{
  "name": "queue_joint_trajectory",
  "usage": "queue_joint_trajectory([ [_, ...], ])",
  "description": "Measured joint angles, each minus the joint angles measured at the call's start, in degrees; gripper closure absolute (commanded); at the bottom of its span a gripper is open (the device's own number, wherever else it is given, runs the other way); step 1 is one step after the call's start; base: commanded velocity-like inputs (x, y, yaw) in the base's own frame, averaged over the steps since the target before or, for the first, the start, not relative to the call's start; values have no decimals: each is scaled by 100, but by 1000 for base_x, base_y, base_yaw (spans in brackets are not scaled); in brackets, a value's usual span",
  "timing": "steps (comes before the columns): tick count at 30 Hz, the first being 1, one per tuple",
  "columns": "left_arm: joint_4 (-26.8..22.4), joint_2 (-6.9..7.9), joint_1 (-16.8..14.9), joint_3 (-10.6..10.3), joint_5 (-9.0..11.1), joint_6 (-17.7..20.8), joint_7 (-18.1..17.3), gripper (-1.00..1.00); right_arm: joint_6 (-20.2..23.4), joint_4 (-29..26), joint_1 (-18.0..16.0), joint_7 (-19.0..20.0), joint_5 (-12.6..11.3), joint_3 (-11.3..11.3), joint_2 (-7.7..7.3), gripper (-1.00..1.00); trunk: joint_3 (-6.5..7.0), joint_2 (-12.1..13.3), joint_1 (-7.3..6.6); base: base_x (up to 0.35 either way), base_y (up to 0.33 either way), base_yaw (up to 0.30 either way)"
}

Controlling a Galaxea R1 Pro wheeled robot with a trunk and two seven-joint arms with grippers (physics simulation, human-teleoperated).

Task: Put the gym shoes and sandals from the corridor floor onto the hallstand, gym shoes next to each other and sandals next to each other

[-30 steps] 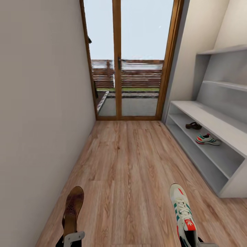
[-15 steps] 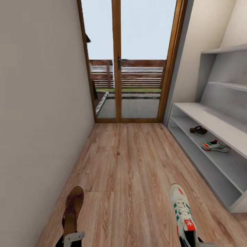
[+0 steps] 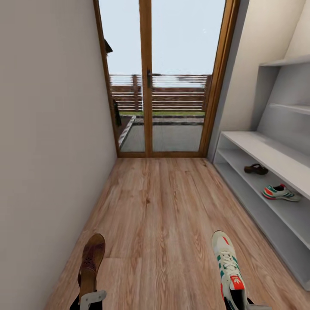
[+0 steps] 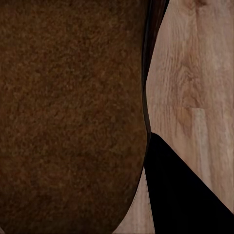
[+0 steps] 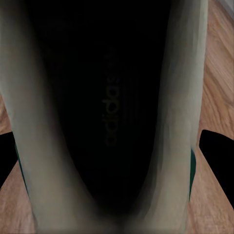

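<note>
Nearest the camera, at the bottom of the head view, the left gripper has its jaws closed on the heel of a brown sandal, toe pointing away. At the near right, the right gripper has its jaws closed on the heel of a white gym shoe with green stripes, also toe forward. Both hang above the wood-plank corridor floor. Farther along the right wall stands the grey-white hallstand; on its open shelf sit a second gym shoe and, beyond it, a second sandal, apart from each other. At the far end is a wood-framed glass door.
</note>
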Motion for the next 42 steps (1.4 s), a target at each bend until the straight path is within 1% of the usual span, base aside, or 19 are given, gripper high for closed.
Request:
queue_joint_trajectory([
  [16,0,0,0,0,0,0,0,100,0,2,0,-4,0,-12,-28,100,0,0,0,340,0,0],
  [38,0,3,0,0,-1,0,0,100,0,0,0,-13,0,-10,-23,100,0,0,0,340,0,-1],
  [42,1,1,-1,-1,-1,0,0,100,0,0,1,-18,1,-10,-22,100,0,0,0,340,0,-153],
])
